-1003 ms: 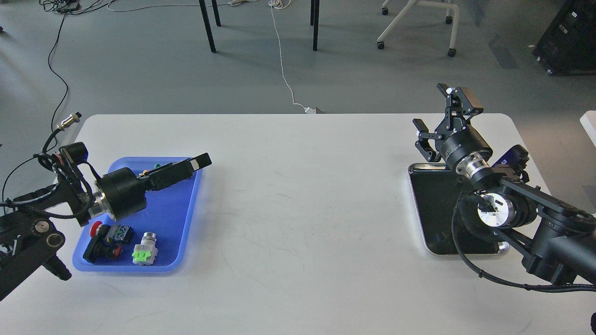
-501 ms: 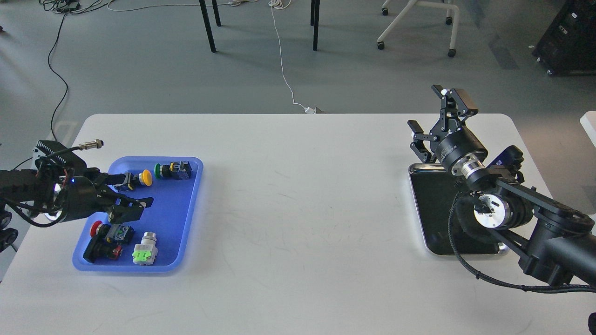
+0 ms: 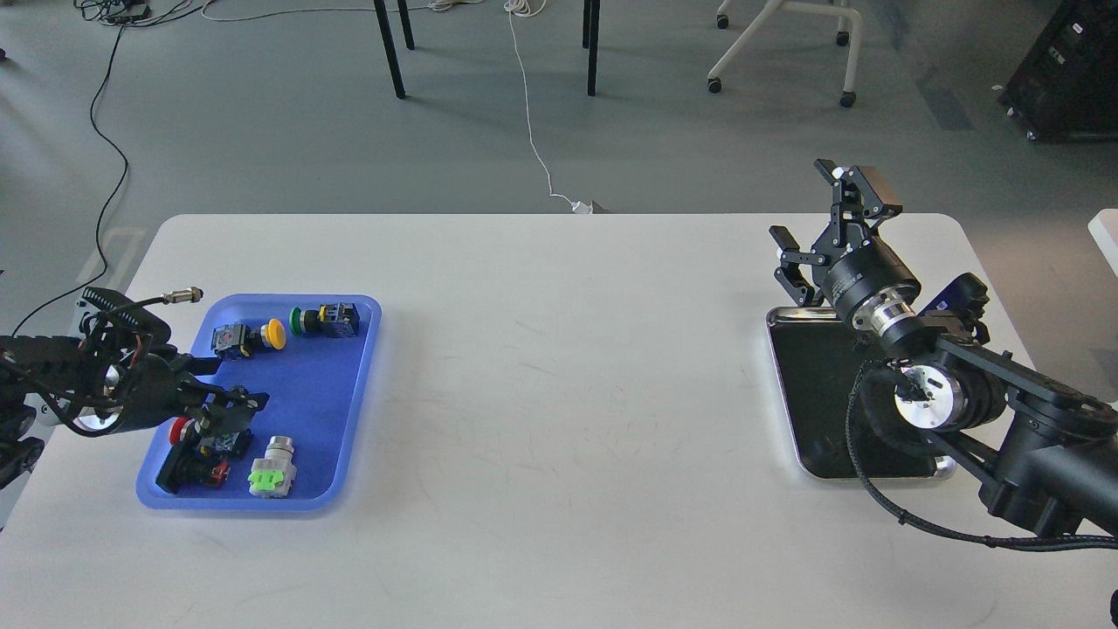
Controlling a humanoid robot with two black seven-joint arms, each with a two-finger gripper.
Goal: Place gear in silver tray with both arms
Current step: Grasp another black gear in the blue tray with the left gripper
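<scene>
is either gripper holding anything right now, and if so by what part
Right gripper: open, nothing held. Left gripper: open over the red-capped button in the blue tray; whether its fingers touch it cannot be told.

Blue plastic tray (image 3: 345, 397) of push-buttons on white table (image 3: 559, 393).

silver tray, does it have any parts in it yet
No, the silver tray shows only its bare dark floor; the push-button parts all lie in the blue tray.

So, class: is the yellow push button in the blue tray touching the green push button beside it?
Apart. The head view shows bare blue tray floor between the yellow push button and the green push button; the two caps face each other across the gap.
</scene>
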